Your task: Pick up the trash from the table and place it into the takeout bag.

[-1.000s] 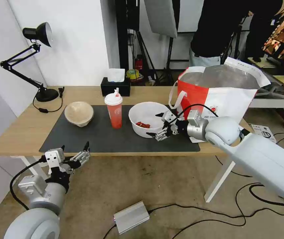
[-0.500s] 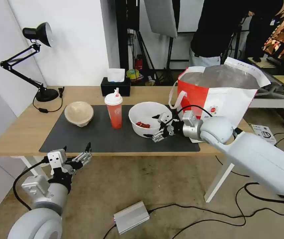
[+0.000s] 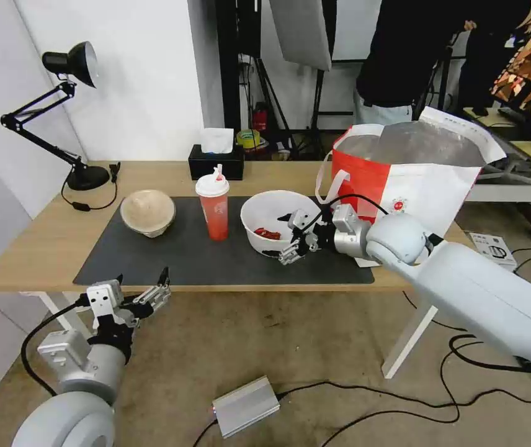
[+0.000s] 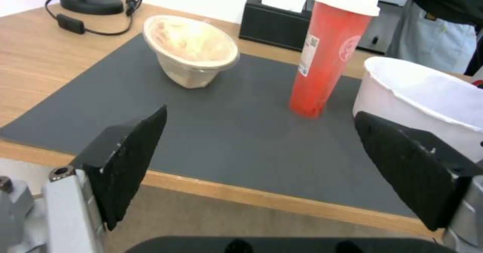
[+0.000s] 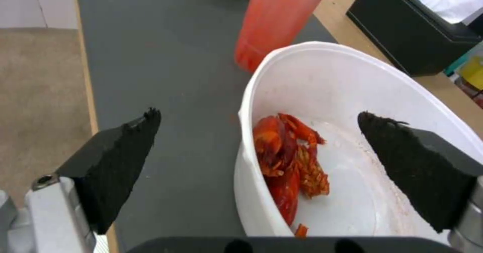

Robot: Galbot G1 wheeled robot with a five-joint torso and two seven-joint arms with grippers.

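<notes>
Since a second ago the right gripper (image 3: 290, 236) has advanced leftward to the white bowl (image 3: 270, 211); fingers spread wide, one pad (image 5: 118, 158) outside the near wall, the other (image 5: 413, 162) over the inside, rim between them, nothing clamped. Red scraps (image 5: 286, 166) lie in the bowl. Red cup (image 3: 213, 208) stands just left of it, beige bowl (image 3: 147, 212) farther left, all on the grey mat (image 3: 178, 261). Takeout bag (image 3: 414, 177) stands at the table (image 3: 42, 242) right end. Left gripper (image 3: 141, 290) hangs open just short of the front edge, empty.
</notes>
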